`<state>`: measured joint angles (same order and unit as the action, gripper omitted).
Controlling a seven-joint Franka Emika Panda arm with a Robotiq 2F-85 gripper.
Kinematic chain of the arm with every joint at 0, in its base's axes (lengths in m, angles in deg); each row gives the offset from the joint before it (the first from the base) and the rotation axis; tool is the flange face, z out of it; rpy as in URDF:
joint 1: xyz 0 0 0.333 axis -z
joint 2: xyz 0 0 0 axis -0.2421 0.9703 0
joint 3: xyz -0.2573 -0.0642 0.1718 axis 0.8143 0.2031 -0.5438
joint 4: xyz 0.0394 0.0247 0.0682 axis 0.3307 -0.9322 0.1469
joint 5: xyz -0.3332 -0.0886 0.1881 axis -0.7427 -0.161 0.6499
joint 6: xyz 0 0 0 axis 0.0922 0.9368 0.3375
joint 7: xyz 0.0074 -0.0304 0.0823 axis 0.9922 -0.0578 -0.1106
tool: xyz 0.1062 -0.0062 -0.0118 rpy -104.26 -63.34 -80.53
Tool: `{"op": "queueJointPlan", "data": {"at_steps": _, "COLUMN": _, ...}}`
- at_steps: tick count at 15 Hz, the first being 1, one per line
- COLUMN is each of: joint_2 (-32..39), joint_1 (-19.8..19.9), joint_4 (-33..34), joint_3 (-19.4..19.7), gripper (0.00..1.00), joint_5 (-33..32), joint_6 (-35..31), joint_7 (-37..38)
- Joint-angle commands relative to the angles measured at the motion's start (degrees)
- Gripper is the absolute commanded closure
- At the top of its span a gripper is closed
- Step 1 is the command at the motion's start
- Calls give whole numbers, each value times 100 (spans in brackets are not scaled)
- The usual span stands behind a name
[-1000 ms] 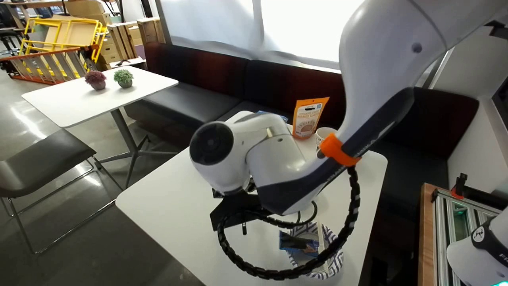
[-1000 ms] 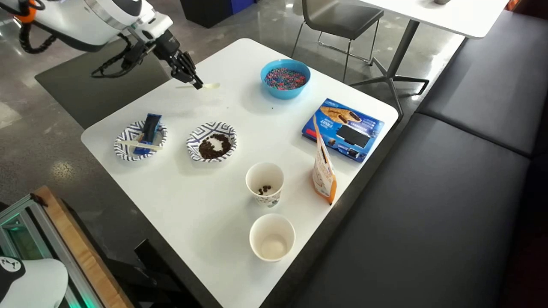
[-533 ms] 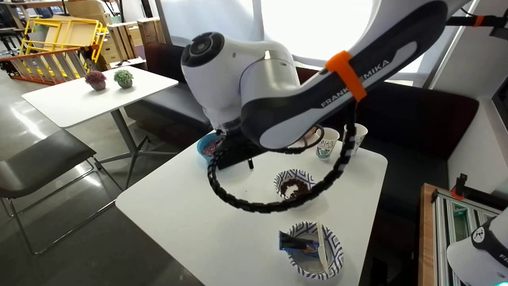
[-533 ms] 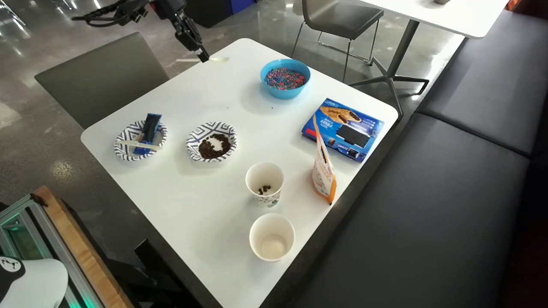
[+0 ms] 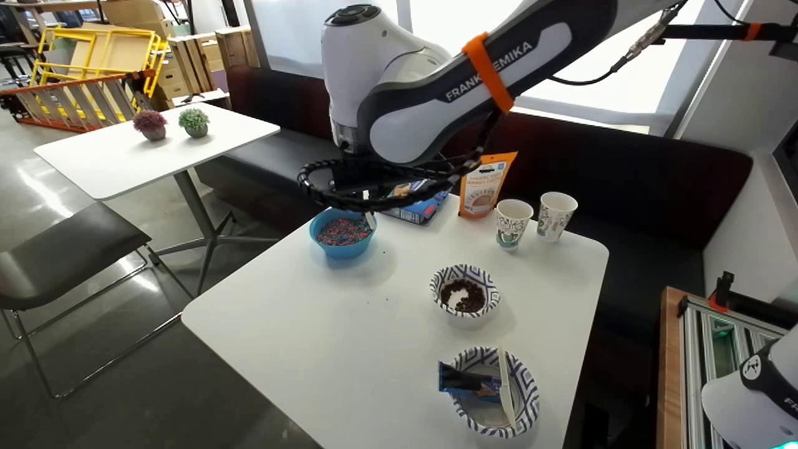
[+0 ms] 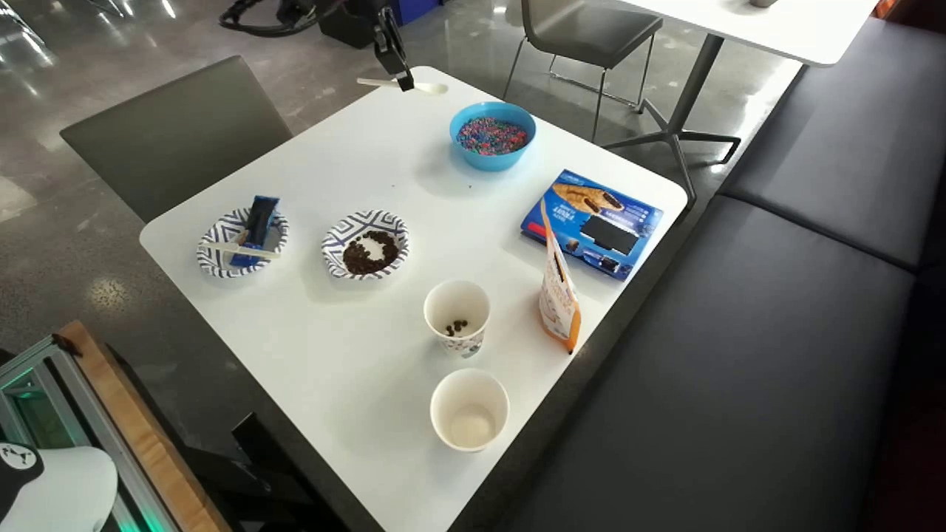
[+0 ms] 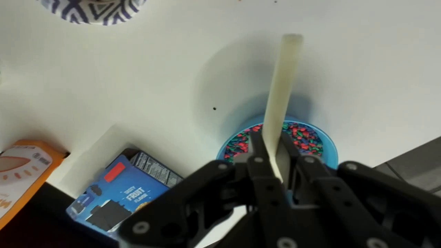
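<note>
Near the twelve o'clock corner of the worktop (image 6: 318, 332) in an exterior view, the hand (image 6: 406, 83) pinches a white spoon (image 6: 429, 87) about its middle, probably for balance, leaving both ends free, the wider toward three o'clock. Lower, at four o'clock, stands a blue bowl (image 6: 491, 163), whose raised wall likely stops the coloured bits (image 6: 491, 136) scattering.

The arm (image 5: 414, 129) is white with dark panels (image 5: 405, 95), a round black cap (image 5: 352, 14) and pale lettering (image 5: 461, 89), "FRANK" and "EMIKA", split by an orange band (image 5: 489, 73). Its cable (image 5: 389, 203) is black and segmented. The tool (image 7: 272, 140) is black with silvery screws (image 7: 141, 227).
</note>
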<state>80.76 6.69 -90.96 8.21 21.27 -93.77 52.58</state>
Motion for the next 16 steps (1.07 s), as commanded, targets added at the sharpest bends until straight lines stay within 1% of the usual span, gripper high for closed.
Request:
{"op": "queueJointPlan", "data": {"at_steps": 1, "joint_2": 672, "joint_1": 101, "joint_4": 578, "joint_3": 32, "gripper": 96, "joint_5": 882, "joint_6": -611, "joint_7": -247}}
{"op": "queueJointPlan", "data": {"at_steps": 5, "joint_2": 1186, "joint_1": 318, "joint_4": 794, "joint_3": -139, "gripper": 96, "joint_5": 2117, "joint_6": -1532, "joint_7": -565}}
{"op": "queueJointPlan", "data": {"at_steps": 8, "joint_2": 1400, "joint_1": 512, "joint_4": 655, "joint_3": -361, "gripper": 96, "joint_5": 3078, "joint_6": -2294, "joint_7": -849}}
{"op": "queueJointPlan", "data": {"at_steps": 10, "joint_2": 1484, "joint_1": 670, "joint_4": 526, "joint_3": -591, "gripper": 96, "joint_5": 3607, "joint_6": -2674, "joint_7": -1232}}
{"op": "queueJointPlan", "data": {"at_steps": 11, "joint_2": 1364, "joint_1": 358, "joint_4": 580, "joint_3": -177, "gripper": 86, "joint_5": 3295, "joint_6": -2346, "joint_7": -993}}
{"op": "queueJointPlan", "data": {"at_steps": 13, "joint_2": 1460, "joint_1": 455, "joint_4": 570, "joint_3": -304, "gripper": 86, "joint_5": 3556, "joint_6": -2519, "joint_7": -1179}}
{"op": "queueJointPlan", "data": {"at_steps": 16, "joint_2": 1470, "joint_1": 477, "joint_4": 578, "joint_3": -337, "gripper": 86, "joint_5": 3595, "joint_6": -2521, "joint_7": -1184}}
